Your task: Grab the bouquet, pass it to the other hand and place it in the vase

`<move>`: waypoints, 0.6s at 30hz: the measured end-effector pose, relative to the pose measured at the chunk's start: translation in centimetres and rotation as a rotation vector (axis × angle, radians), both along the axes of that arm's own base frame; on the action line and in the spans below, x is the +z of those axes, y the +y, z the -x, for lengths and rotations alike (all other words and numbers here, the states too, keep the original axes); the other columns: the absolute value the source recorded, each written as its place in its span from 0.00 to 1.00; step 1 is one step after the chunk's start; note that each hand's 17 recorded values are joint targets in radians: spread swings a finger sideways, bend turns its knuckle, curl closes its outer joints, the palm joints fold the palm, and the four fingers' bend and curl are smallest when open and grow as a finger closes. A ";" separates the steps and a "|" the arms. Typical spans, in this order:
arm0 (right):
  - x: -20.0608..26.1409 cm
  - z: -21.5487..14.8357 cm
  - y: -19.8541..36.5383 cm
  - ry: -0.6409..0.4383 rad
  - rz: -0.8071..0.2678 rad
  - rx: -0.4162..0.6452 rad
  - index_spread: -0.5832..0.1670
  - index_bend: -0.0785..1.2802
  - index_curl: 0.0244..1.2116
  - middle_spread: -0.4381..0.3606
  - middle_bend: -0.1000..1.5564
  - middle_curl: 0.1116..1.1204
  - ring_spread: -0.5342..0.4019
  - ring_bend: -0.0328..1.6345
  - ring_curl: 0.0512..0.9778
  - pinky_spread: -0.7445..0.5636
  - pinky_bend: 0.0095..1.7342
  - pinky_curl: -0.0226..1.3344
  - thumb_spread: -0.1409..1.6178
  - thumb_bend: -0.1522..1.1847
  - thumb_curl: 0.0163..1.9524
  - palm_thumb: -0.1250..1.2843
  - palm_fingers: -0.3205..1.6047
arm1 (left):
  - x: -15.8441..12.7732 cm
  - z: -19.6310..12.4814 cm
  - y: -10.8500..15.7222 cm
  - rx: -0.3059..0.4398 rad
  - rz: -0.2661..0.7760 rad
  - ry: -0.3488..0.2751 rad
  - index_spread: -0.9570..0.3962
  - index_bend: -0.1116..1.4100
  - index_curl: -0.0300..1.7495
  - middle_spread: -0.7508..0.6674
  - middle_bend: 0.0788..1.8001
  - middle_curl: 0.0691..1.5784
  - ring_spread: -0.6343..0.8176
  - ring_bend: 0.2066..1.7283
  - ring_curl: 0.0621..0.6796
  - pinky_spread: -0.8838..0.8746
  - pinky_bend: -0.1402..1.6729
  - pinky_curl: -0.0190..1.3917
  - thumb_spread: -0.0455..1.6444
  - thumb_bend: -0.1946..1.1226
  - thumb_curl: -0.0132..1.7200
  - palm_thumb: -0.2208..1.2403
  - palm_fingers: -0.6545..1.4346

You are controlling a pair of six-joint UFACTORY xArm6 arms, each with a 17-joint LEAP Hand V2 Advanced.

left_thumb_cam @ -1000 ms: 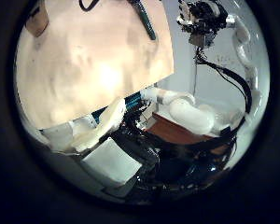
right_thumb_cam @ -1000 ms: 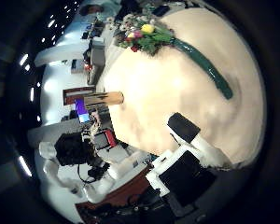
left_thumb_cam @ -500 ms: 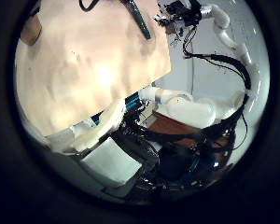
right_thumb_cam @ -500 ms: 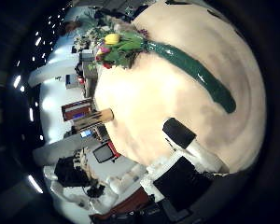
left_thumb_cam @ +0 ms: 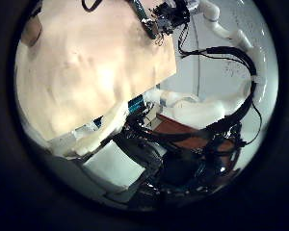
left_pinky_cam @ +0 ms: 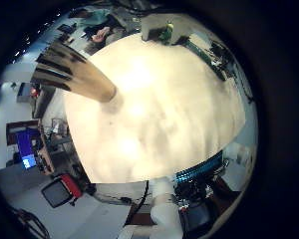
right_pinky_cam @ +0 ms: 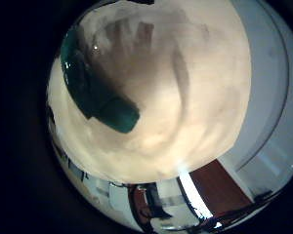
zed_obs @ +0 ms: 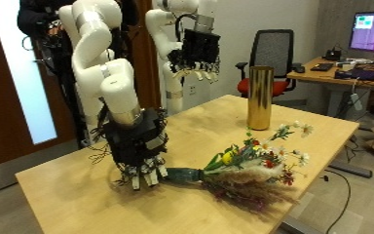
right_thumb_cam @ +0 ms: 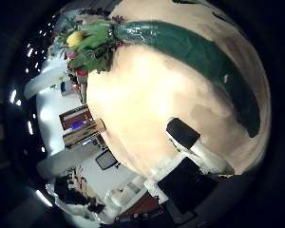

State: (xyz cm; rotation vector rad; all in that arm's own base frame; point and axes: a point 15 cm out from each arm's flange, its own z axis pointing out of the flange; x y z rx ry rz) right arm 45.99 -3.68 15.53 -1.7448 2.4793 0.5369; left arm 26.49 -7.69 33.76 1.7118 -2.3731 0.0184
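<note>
Fingers (zed_obs: pixel 138 176) of the right hand (zed_obs: pixel 138 154) hang straight and released, tips just above the bench (zed_obs: pixel 70 180) beside the dark green wrapped stem end of the bouquet (zed_obs: pixel 245 168); contact can't be told, nothing gripped. Bouquet lies flat on the bench, stems toward the right hand, flower heads pointing away from it. Right thumb-side palm view shows the green wrap (right_thumb_cam: pixel 195 57) close under the palm. Likely light, soft and floppy at the blooms, petals fragile, wrap maybe slippery; best taken round the stiff wrapped stems, not the heads. Farther back, tall gold vase stands upright near the bench's far edge, well apart from the bouquet. Left hand (zed_obs: pixel 195 51) hovers high above the bench behind, fingers loose and released, holding nothing.
</note>
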 end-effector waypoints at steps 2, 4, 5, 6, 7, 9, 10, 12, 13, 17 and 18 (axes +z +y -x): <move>-0.2 0.0 -0.1 0.004 -0.001 -0.003 0.70 0.17 0.19 0.83 0.24 0.23 0.73 0.38 0.22 0.75 0.24 0.25 0.66 0.10 0.20 0.57 0.27 | 0.0 -0.1 0.0 0.000 0.000 -0.002 0.92 0.20 0.25 0.88 0.06 0.14 0.84 0.11 0.24 0.80 0.18 0.20 0.60 0.13 0.19 0.55 0.38; -0.6 0.1 -0.2 0.012 -0.001 -0.003 0.70 0.17 0.19 0.82 0.24 0.23 0.72 0.38 0.22 0.75 0.23 0.24 0.66 0.10 0.20 0.58 0.27 | 0.0 -0.2 0.0 0.003 0.000 0.000 0.92 0.20 0.25 0.88 0.06 0.14 0.84 0.11 0.25 0.80 0.18 0.21 0.60 0.13 0.19 0.55 0.38; -0.8 0.1 -0.1 0.017 -0.001 0.000 0.70 0.17 0.19 0.82 0.24 0.23 0.71 0.39 0.22 0.75 0.23 0.24 0.66 0.10 0.20 0.58 0.27 | 0.0 -0.1 -0.1 0.000 -0.001 -0.001 0.92 0.20 0.25 0.88 0.06 0.14 0.84 0.11 0.25 0.80 0.18 0.21 0.60 0.13 0.19 0.55 0.38; -0.9 0.1 -0.1 0.018 -0.003 -0.001 0.70 0.16 0.19 0.82 0.24 0.23 0.70 0.40 0.22 0.74 0.23 0.24 0.66 0.10 0.20 0.58 0.28 | 0.1 -0.1 -0.1 -0.003 -0.002 -0.001 0.92 0.20 0.25 0.88 0.06 0.14 0.84 0.11 0.25 0.80 0.18 0.21 0.60 0.13 0.19 0.55 0.38; -0.8 0.1 -0.2 0.017 -0.002 -0.002 0.70 0.16 0.19 0.82 0.24 0.23 0.69 0.41 0.23 0.74 0.23 0.24 0.66 0.10 0.20 0.58 0.28 | 0.0 -0.2 0.0 -0.001 -0.003 -0.002 0.92 0.20 0.25 0.88 0.06 0.14 0.84 0.11 0.25 0.80 0.18 0.21 0.60 0.13 0.19 0.55 0.38; -1.1 0.2 -0.5 0.023 -0.003 -0.008 0.70 0.16 0.19 0.82 0.25 0.23 0.67 0.42 0.23 0.73 0.23 0.24 0.66 0.10 0.20 0.58 0.29 | 0.2 -0.3 0.1 0.005 0.001 -0.005 0.92 0.20 0.25 0.88 0.06 0.14 0.84 0.11 0.25 0.80 0.18 0.21 0.60 0.13 0.19 0.55 0.38; -1.4 0.3 -0.4 0.028 -0.004 -0.007 0.71 0.16 0.19 0.82 0.26 0.24 0.66 0.42 0.23 0.72 0.24 0.24 0.66 0.10 0.20 0.58 0.29 | 0.1 -0.2 0.1 0.005 0.000 -0.003 0.92 0.20 0.25 0.88 0.06 0.14 0.84 0.11 0.25 0.80 0.18 0.21 0.60 0.13 0.19 0.55 0.38; -1.5 0.3 -0.5 0.030 -0.005 -0.008 0.70 0.17 0.19 0.82 0.26 0.24 0.66 0.43 0.23 0.72 0.24 0.24 0.66 0.10 0.20 0.58 0.28 | 0.0 -0.2 0.0 0.003 0.000 -0.002 0.92 0.20 0.25 0.88 0.06 0.14 0.84 0.11 0.25 0.80 0.18 0.21 0.60 0.13 0.19 0.55 0.38; -1.5 0.3 -0.5 0.029 -0.005 -0.009 0.70 0.17 0.19 0.81 0.26 0.24 0.66 0.43 0.23 0.72 0.24 0.24 0.66 0.10 0.20 0.58 0.28 | 0.0 -0.2 0.0 0.003 0.000 -0.002 0.92 0.20 0.25 0.88 0.06 0.14 0.84 0.11 0.25 0.80 0.18 0.21 0.60 0.13 0.19 0.55 0.38; -1.5 0.3 -0.7 0.032 -0.005 -0.013 0.71 0.17 0.19 0.81 0.27 0.24 0.64 0.44 0.22 0.72 0.24 0.23 0.66 0.10 0.20 0.58 0.29 | 0.1 -0.5 0.1 0.018 -0.009 -0.010 0.92 0.20 0.25 0.88 0.06 0.14 0.84 0.11 0.25 0.80 0.18 0.21 0.60 0.13 0.19 0.55 0.38; -1.6 0.4 -0.8 0.033 -0.005 -0.014 0.72 0.17 0.19 0.80 0.28 0.24 0.64 0.44 0.22 0.72 0.24 0.23 0.66 0.10 0.20 0.59 0.29 | 0.1 -0.7 0.2 0.019 -0.010 -0.017 0.92 0.20 0.25 0.88 0.06 0.14 0.84 0.11 0.25 0.80 0.18 0.21 0.60 0.13 0.19 0.55 0.38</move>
